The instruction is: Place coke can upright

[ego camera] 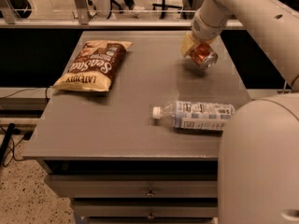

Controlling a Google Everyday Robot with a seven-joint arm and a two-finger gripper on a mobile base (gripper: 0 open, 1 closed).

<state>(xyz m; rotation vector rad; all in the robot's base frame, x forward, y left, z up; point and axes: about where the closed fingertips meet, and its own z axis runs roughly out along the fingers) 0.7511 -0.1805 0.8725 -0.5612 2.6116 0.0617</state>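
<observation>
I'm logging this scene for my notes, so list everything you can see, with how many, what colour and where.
chip bag: one, brown and yellow, lying flat on the table's left side
coke can: one, red with silver end, tilted, held at the table's far right
water bottle: one, clear plastic with white cap, lying on its side near the front right edge, cap pointing left
table: one, grey, centre of view
drawers: at least two, grey, under the tabletop
robot arm: one, white, reaching in from the upper right
gripper: one, pale yellow fingers, closed around the coke can
</observation>
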